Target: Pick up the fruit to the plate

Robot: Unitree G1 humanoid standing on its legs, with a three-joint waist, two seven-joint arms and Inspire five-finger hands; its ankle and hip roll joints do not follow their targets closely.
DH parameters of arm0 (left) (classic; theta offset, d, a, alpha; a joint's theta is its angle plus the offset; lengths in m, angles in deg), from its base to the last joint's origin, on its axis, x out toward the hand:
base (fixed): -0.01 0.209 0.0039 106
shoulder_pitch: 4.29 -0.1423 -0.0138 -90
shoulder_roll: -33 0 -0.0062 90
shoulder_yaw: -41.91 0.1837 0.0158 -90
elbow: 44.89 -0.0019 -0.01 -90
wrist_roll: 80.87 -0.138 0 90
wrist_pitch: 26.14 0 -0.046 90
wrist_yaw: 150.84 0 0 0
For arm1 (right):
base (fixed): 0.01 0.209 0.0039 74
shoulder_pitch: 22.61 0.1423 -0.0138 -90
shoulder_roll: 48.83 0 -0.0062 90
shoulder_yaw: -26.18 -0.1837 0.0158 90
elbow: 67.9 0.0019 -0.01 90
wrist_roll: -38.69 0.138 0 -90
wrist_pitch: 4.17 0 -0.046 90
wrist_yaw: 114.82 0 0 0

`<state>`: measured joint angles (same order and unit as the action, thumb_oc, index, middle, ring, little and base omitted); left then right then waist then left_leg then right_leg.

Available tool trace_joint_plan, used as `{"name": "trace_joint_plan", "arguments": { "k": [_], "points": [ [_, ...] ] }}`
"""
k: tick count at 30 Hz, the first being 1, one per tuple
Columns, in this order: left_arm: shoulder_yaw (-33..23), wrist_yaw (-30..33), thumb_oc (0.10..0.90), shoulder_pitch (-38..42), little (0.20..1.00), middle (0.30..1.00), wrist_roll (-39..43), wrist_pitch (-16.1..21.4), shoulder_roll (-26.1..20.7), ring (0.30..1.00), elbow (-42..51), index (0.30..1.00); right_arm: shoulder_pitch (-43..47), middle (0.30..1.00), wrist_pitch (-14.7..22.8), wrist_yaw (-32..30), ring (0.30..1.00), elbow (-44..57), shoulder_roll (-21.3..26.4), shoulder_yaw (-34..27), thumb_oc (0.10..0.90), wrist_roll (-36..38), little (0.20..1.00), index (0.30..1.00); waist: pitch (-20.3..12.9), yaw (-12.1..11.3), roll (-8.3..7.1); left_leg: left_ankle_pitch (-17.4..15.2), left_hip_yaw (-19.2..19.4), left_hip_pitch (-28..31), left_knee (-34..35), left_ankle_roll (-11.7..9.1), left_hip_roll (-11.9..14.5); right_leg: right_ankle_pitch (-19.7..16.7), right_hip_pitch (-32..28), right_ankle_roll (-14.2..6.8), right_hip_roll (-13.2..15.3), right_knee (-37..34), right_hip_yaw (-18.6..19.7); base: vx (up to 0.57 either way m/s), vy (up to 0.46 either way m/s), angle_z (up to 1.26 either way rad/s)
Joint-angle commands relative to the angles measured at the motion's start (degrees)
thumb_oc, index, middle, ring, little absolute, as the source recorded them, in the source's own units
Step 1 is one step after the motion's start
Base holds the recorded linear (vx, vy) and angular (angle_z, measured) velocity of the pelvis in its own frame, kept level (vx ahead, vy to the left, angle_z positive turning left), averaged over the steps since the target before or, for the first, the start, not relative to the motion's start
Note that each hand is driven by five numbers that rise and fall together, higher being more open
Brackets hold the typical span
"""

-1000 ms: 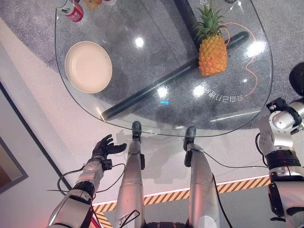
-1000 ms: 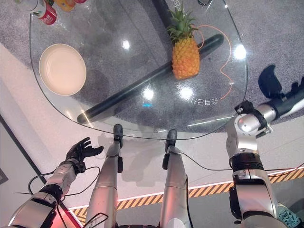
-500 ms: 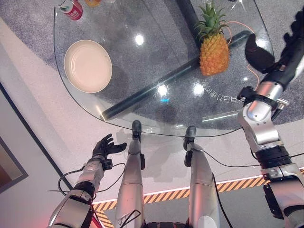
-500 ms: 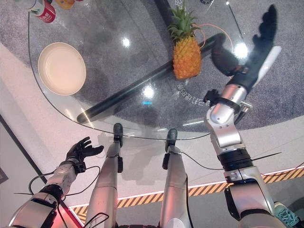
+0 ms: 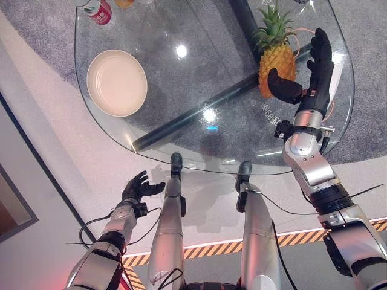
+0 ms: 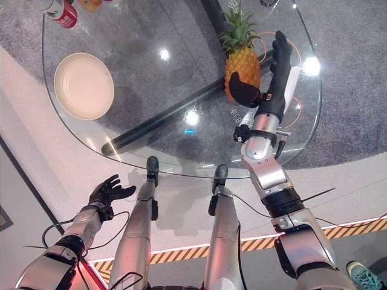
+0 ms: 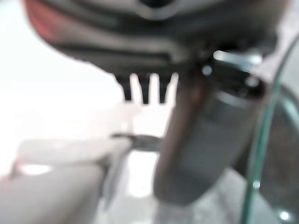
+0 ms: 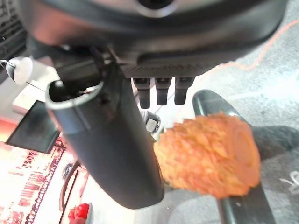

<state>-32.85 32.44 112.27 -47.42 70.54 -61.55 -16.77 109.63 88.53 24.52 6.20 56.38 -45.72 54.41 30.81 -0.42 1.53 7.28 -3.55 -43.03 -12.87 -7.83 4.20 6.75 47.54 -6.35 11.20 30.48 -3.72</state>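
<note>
A pineapple [image 5: 275, 57] stands upright on the far right part of the round glass table [image 5: 199, 36]. A cream plate [image 5: 117, 83] lies bare at the table's left. My right hand [image 5: 313, 81] is open just right of the pineapple, fingers straight and pointing away from me, thumb spread in front of the fruit's lower part. In the right wrist view the thumb [image 8: 112, 140] lies close beside the pineapple [image 8: 210, 156]; I cannot tell if they touch. My left hand [image 5: 138, 187] hangs open low at the left, below the table's near edge.
A red can [image 5: 100, 9] and an orange object [image 5: 124, 3] stand at the table's far left rim, beyond the plate. A dark bar [image 5: 199, 112] and an orange cord [image 5: 302, 33] show through the glass. Bare glass lies between the pineapple and the plate.
My right arm has swung in from the right side over the table, and its open hand now stands beside the pineapple. The left hand has stayed put.
</note>
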Motion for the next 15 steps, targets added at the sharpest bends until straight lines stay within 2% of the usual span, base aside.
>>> {"name": "trace_joint_plan", "arguments": {
  "k": [1, 15],
  "points": [
    [0.8, 2.0, 0.8, -2.8, 0.9, 0.9, -1.5, 1.4, -0.3, 0.9, -1.1, 0.9, 4.7, 0.9, 2.0, -0.5, 0.9, 6.8, 2.2, -0.9, 0.8, -2.1, 0.9, 0.9, -1.0, 0.2, 0.19, -4.6, 3.8, -0.1, -5.3, 3.2, -3.5, -7.9, -4.8, 1.5, -2.9, -12.4, -3.8, 0.0, 0.0, 0.0],
    [1.7, 2.0, 0.8, -2.4, 0.9, 0.9, -0.9, 0.8, 0.0, 0.9, -1.0, 0.9, 6.7, 0.9, -0.5, -2.1, 0.9, 0.0, 1.8, 0.5, 0.8, 0.2, 0.9, 0.9, -1.0, -0.4, 0.96, -4.5, 3.8, -0.2, -5.4, 3.4, -3.6, -8.2, -4.2, 1.4, -2.5, -11.8, -4.0, 0.0, 0.0, 0.0]
  ]
}}
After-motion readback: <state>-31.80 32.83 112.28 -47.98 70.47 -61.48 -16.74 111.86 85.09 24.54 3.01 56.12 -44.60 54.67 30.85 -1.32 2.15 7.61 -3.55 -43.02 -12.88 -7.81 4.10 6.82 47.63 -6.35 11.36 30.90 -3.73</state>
